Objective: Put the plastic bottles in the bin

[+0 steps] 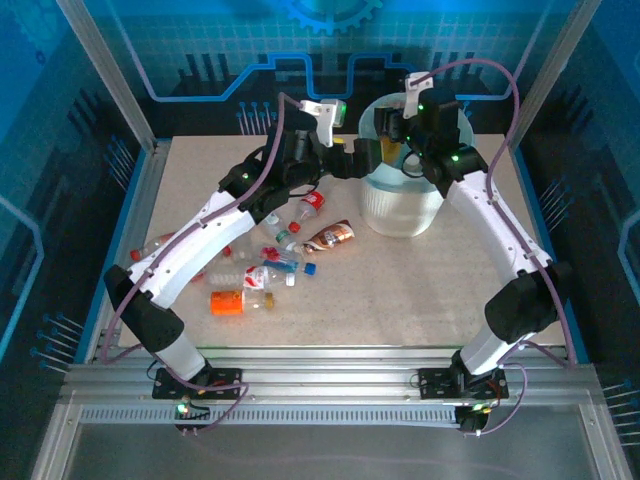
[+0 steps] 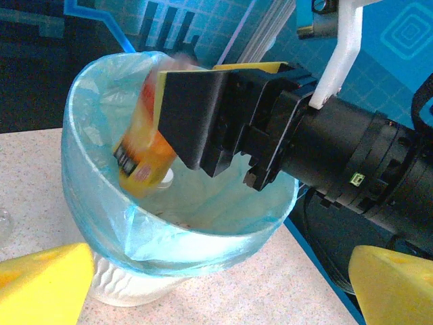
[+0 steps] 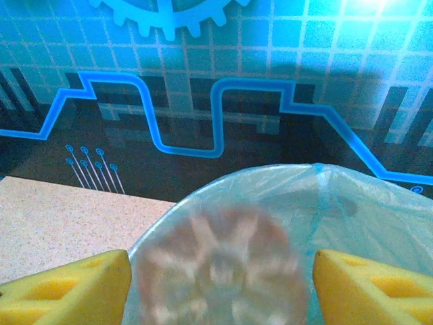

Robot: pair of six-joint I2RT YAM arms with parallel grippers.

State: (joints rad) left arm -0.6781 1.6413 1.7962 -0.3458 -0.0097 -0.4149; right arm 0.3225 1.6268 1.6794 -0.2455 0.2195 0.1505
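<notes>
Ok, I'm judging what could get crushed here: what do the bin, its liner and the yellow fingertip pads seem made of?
The bin: likely rigid white plastic, matt, with a textured wall; painted metal is possible. The liner: thin translucent blue-green plastic film, wrinkled and folded over the rim. The fingertip pads: yellow, matt, sharp-edged; probably foam or soft rubber.

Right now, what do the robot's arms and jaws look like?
Both the left arm and the right arm have smooth white shells joined by chunky black joints. A thin purple-grey cable loops along each one, and little green lights glow on them. The jaws are black, with bright yellow wedge-shaped fingers.
</notes>
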